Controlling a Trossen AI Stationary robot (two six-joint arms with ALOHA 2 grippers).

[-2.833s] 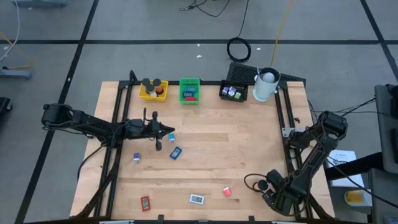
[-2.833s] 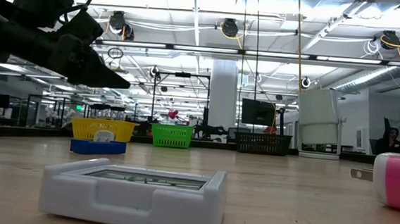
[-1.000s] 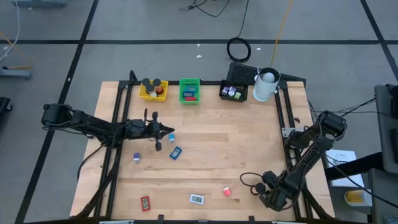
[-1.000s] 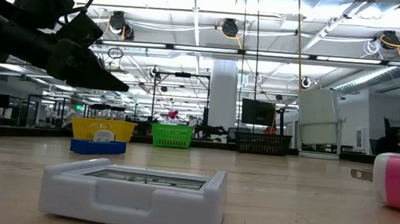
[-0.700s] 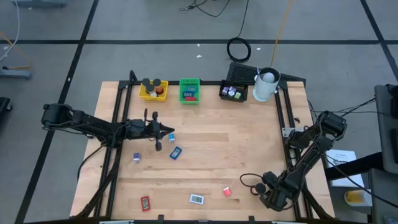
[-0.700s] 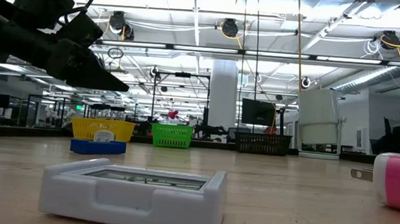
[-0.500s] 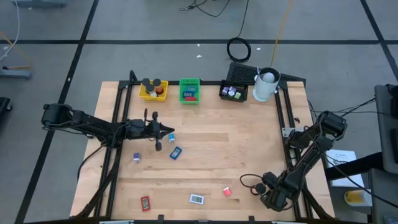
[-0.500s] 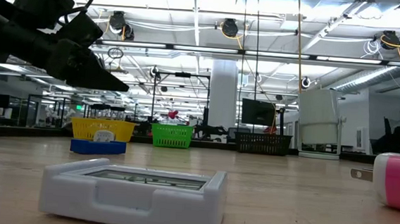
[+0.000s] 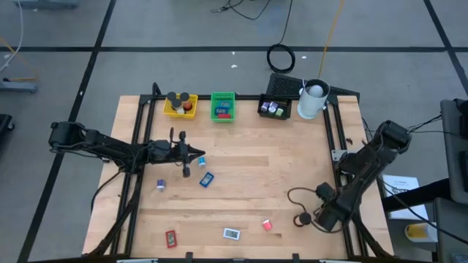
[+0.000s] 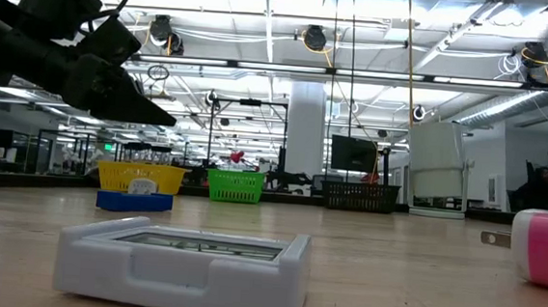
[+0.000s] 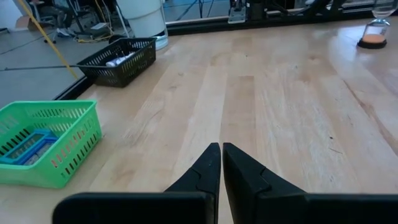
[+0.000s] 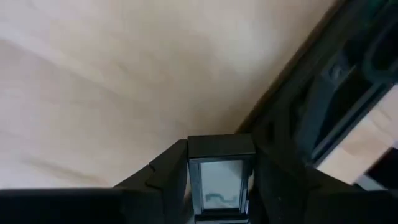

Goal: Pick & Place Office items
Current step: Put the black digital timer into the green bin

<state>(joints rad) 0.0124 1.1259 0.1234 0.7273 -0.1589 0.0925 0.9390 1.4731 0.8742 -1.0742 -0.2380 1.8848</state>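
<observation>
Wood table (image 9: 292, 168): three trays (image 9: 180, 107), cup (image 9: 312, 100), scattered office items (image 9: 231, 234).

The right arm (image 9: 365, 172) has moved a little toward the table's far edge, still near the near-right corner. The right gripper (image 12: 219, 163) is now seen closed on a black-framed piece (image 12: 219, 177) held between its fingers (image 12: 168, 171), with bare wood beyond them. Nothing else has shifted.

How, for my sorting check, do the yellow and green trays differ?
The yellow tray holds black-capped sand timers; the green tray holds flat blue pieces. The yellow tray sits nearer the left arm than the green tray. Both stand at the table's far edge.
</observation>
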